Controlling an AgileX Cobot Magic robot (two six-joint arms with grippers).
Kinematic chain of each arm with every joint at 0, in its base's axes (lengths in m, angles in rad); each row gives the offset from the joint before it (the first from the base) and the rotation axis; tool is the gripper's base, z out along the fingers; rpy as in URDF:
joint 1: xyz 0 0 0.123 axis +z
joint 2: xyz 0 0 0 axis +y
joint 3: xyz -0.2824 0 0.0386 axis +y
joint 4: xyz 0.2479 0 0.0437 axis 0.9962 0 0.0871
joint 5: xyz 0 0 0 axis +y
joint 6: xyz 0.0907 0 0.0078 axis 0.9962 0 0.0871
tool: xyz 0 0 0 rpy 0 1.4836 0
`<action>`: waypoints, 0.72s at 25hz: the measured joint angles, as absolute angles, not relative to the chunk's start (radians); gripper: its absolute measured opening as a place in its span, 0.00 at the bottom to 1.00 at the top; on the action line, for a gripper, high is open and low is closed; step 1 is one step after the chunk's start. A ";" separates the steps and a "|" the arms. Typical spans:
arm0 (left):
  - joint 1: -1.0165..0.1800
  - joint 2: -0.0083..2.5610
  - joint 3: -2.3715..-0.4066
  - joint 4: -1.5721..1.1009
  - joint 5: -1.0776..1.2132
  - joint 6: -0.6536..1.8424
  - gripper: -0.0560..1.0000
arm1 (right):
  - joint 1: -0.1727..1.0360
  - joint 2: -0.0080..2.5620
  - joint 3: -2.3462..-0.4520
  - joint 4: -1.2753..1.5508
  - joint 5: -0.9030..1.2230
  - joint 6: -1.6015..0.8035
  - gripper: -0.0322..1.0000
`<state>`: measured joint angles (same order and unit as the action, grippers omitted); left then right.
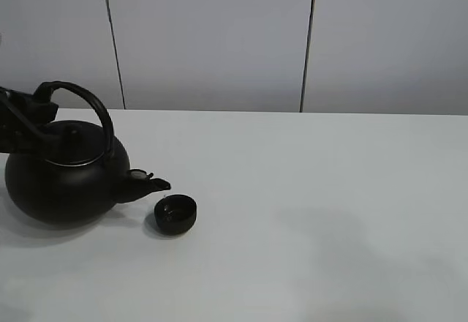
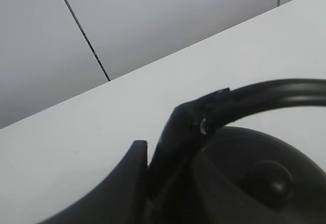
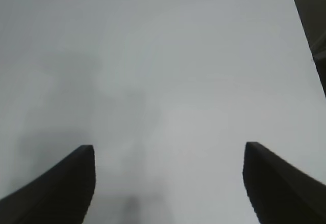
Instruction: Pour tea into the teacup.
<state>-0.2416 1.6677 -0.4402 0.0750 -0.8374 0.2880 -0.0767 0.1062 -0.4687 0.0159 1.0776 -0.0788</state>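
Observation:
A large round black teapot (image 1: 62,179) with an arched handle (image 1: 91,106) stands on the white table (image 1: 329,190) at the left. Its spout (image 1: 150,184) points right, toward the small black teacup (image 1: 175,214), which sits just right of and below the spout tip. No stream of tea shows at the spout. My left gripper (image 1: 33,113) is shut on the far left end of the handle; the left wrist view shows it (image 2: 160,137) clamped on the handle (image 2: 275,94) above the lid knob (image 2: 272,180). My right gripper (image 3: 168,152) is open and empty over bare table.
A grey panelled wall (image 1: 219,36) runs behind the table's far edge. The right arm is out of the exterior high view. A dark strip (image 3: 313,15) shows past the table edge in the right wrist view.

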 joint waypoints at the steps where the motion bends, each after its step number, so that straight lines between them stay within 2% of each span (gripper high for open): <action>1: -0.242 1.668 -0.440 0.075 -0.837 0.294 0.19 | -0.077 0.106 -0.469 0.016 1.078 -0.079 0.57; 18: -0.242 1.668 -0.440 0.075 -0.837 0.311 0.19 | -0.077 0.106 -0.469 0.016 1.078 -0.079 0.57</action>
<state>-0.2416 1.6677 -0.4402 0.0750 -0.8374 0.3108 -0.0767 0.1062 -0.4687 0.0159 1.0775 -0.0788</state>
